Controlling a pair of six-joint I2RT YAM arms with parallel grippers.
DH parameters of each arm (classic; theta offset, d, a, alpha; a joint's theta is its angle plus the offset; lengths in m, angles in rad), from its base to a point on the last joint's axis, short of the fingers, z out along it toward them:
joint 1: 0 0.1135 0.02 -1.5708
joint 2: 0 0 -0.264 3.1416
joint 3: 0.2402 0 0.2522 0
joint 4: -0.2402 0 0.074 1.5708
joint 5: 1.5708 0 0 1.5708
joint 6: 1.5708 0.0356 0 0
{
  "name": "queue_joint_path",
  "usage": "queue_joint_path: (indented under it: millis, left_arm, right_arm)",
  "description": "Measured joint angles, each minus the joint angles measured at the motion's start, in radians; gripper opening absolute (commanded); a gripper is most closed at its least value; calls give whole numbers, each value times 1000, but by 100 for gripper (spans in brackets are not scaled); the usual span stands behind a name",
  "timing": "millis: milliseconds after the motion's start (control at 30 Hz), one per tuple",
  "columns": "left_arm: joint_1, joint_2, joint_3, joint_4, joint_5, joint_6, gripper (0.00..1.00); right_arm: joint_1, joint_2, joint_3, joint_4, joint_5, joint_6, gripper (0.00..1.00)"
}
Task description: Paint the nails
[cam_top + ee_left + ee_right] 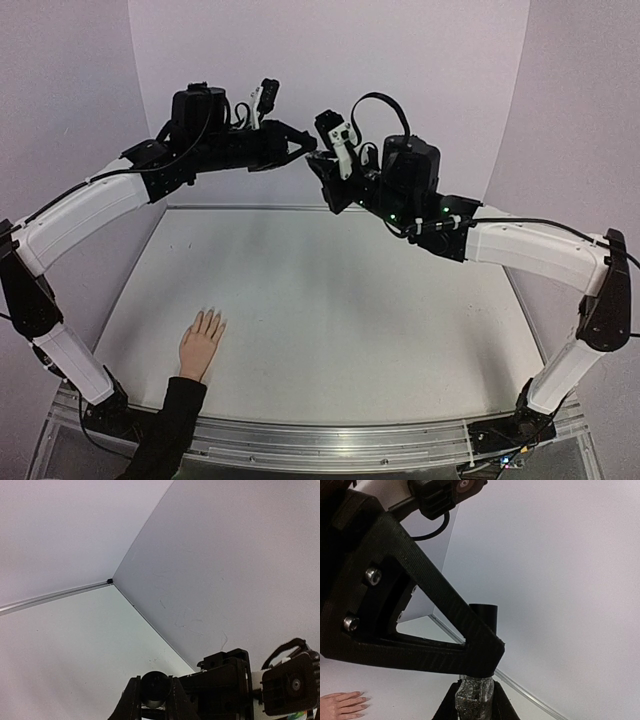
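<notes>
Two grippers meet high above the table (pixel 360 300), at about 12 o'clock in the overhead view, with both arms arched up and inward. The left gripper (pixel 303 144) reaches in from 9 o'clock and the right gripper (pixel 322 170) from 3 o'clock, so their tips sit just beside each other.

In the left wrist view, the left gripper's jaws are clenched on a round black cap (pixel 155 687), one finger pressed against each side of it. In the right wrist view, the right gripper's jaws are clamped around a small glittery bottle (pixel 475 694) held upright between the fingers. The black cap stands above that bottle, and one finger of the left gripper crosses in front of it, hiding where cap and bottle join. I cannot tell whether the cap is screwed on or already loose.

The nails (pixel 209 318) are far from both sets of jaws. They tip the fingers of a pale peach hand (pixel 201 345) that lies flat on the table at about 7 o'clock in the overhead view, near the left arm's base, with its fingers pointing toward 12 o'clock. A black sleeve (pixel 170 420) runs from the wrist off the near edge of the table. From the right wrist camera the hand shows at the 8 o'clock corner of the picture, well below and apart from the bottle. The nails show a pale pinkish colour. Neither gripper touches the hand.
</notes>
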Motion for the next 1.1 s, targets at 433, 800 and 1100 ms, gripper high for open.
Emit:
queue_joint_path:
  millis: [433,800,1100]
  left_arm:
    - [49,-22,-107,484,703,67,0]
    - [-6,-85,-73,126,435,194,78]
    - [-2,-144,-42,-13,100,104,75]
  right_arm:
    - [-175,-105,22,-7,-1029,420,0]
    - [-169,-117,-90,87,-892,368,0]
    - [-131,-89,-111,71,-473,248,0]
